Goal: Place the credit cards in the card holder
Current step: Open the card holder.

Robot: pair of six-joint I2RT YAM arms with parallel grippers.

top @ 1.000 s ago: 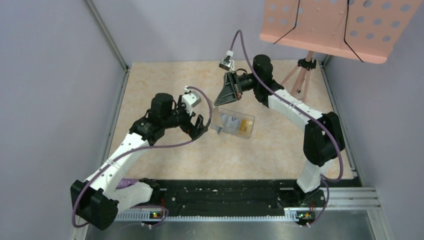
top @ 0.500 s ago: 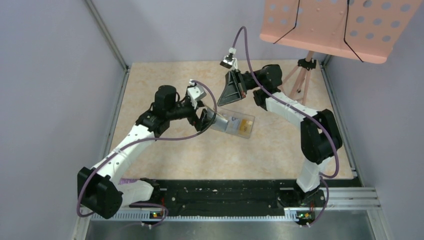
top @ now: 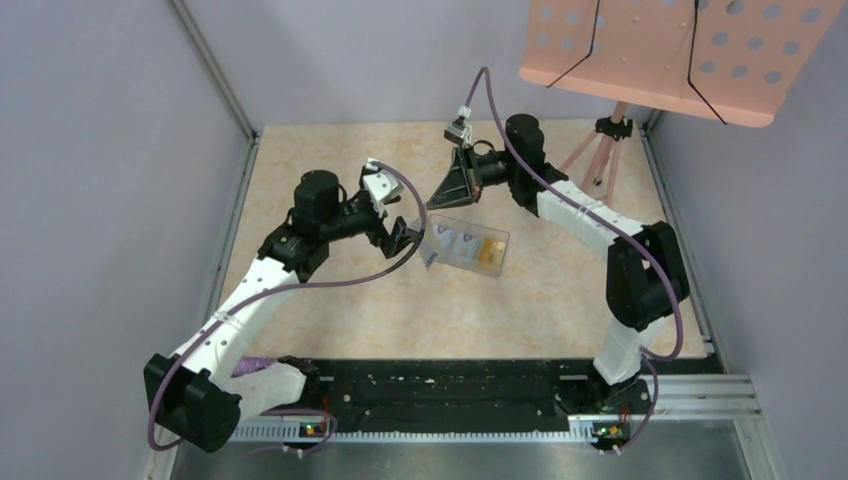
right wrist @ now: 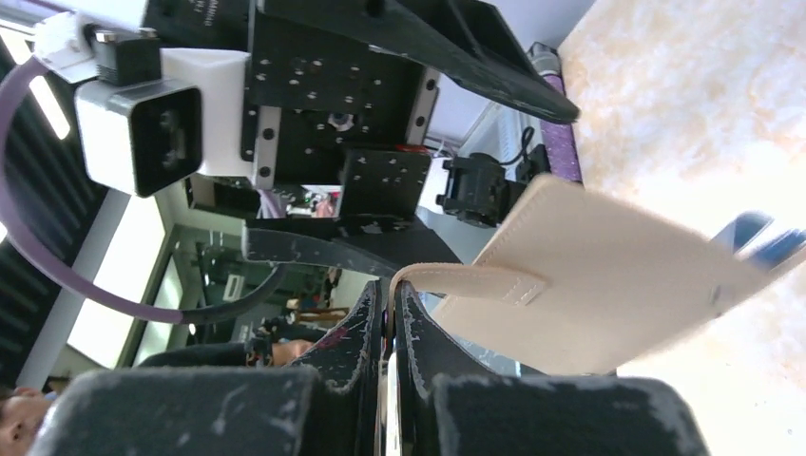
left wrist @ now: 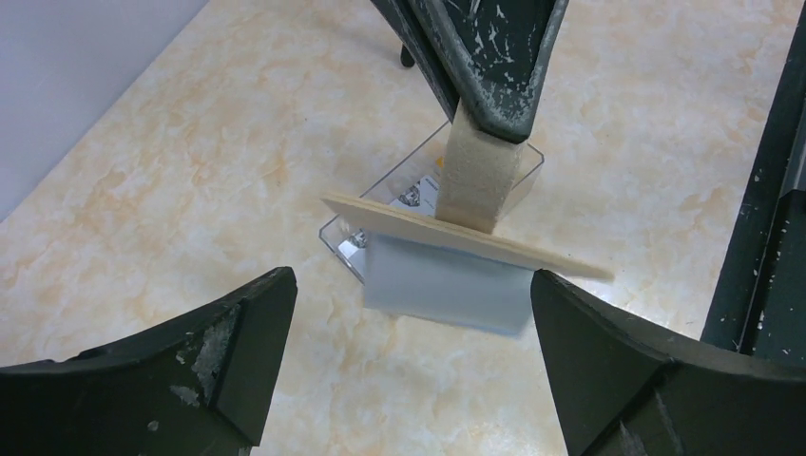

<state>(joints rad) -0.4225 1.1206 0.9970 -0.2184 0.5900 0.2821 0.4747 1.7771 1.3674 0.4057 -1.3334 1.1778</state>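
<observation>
The tan card holder [left wrist: 466, 237] hangs in the air by its strap [left wrist: 480, 180], edge-on in the left wrist view, with a blue-grey panel [left wrist: 447, 294] below its edge; lining or card, I cannot tell. My right gripper [right wrist: 390, 285] is shut on the strap; it also shows in the top view [top: 441, 196]. My left gripper [left wrist: 413, 380] is open and empty, just left of the holder [top: 431, 243], not touching it. A clear tray [top: 497, 236] below holds silvery cards [top: 457, 240] and a yellow-orange card [top: 490, 253].
A pink perforated board [top: 670, 50] on a tripod [top: 605, 150] stands at the back right. Grey walls close in the left, back and right sides. A black rail [top: 450, 385] runs along the near edge.
My left gripper moved forward toward the hanging holder, then drew back slightly left. My right wrist swung a little and returned, still holding the strap.
</observation>
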